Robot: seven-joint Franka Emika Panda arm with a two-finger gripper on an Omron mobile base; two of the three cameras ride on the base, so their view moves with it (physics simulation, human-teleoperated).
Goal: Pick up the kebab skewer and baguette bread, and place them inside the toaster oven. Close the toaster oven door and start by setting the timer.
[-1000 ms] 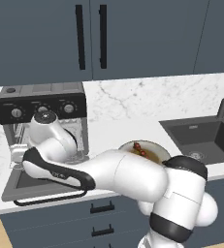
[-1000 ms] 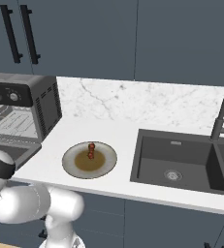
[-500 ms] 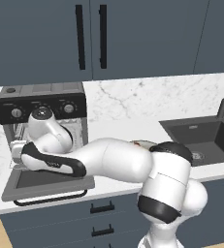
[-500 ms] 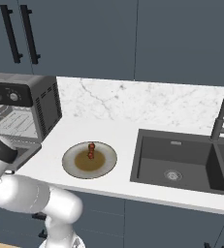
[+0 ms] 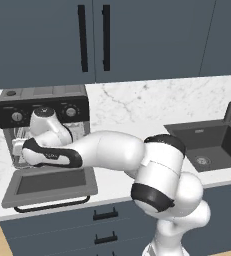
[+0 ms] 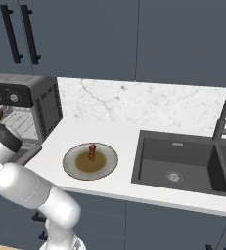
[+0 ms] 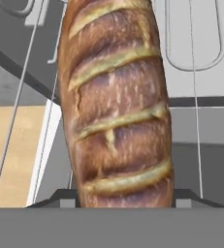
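Round brown plate [image 6: 78, 168] seen on white marble desk [image 6: 124, 136], left of dark sink [image 6: 183, 163]. Black faucet [image 6: 224, 117] mounted behind sink. Dark blue cabinets [image 5: 87, 35] with black handles [image 5: 106, 37] noted above.

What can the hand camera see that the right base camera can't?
Hand view: the baguette bread, ridged and brown, held in the end effector over the oven's wire rack. Right base view: the kebab skewer on a plate, and the sink. Both show the inside of the toaster oven.
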